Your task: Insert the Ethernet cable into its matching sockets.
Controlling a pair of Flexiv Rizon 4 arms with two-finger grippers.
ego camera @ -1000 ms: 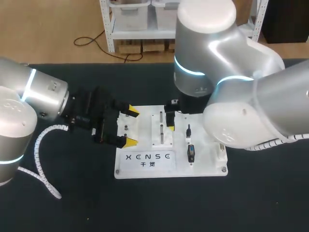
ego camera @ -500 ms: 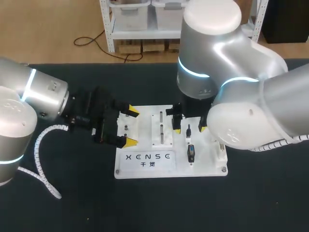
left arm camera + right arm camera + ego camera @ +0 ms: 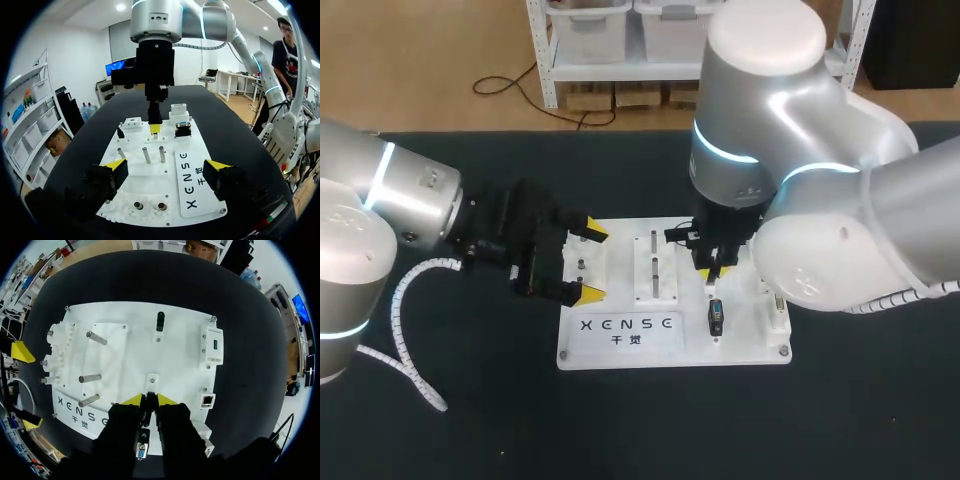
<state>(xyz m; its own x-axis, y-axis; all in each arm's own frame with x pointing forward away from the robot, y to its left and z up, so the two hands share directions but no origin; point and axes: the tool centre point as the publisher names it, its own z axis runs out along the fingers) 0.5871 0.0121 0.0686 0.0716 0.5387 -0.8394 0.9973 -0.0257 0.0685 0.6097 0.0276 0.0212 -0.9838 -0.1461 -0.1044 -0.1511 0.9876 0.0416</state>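
Barely shifting over the white board [image 3: 760,345], right of the pegs near frame centre, the right gripper [image 3: 712,268] has, within a second, brought fingers that were spread a half-second ago together over a small black plug [image 3: 149,409] standing right of centre in the head view. The left gripper [image 3: 592,262] has not moved. Its claw is spread wide, yellow tips either side of the board's left end at centre-left, and it holds nothing. Seen from the right wrist, the right claw's yellow tips are pressed nearly together, pinching the slim dark plug from both sides, with a small white mount just ahead of the fingertips. The plug appears to be the cable end the task calls for, though no cord can be made out. It is still on the board, in the right claw's grip, just above the blue-faced connector [image 3: 716,318] in the head view. A small grey socket [image 3: 207,400] with a square mouth sits beside the right gripper near the board's edge, apart from the plug, and looks the likeliest match. Steel pegs [image 3: 90,377] stand well off on the gripper's other side. The step in hand reads as the pick-up: grip made, nothing yet inserted. The next move likely calls for a straight lift clear of the mount, a short carry toward the socket, and careful squaring of the plug to the opening before pressing in, since a tilt in so narrow a pinch could jam it.
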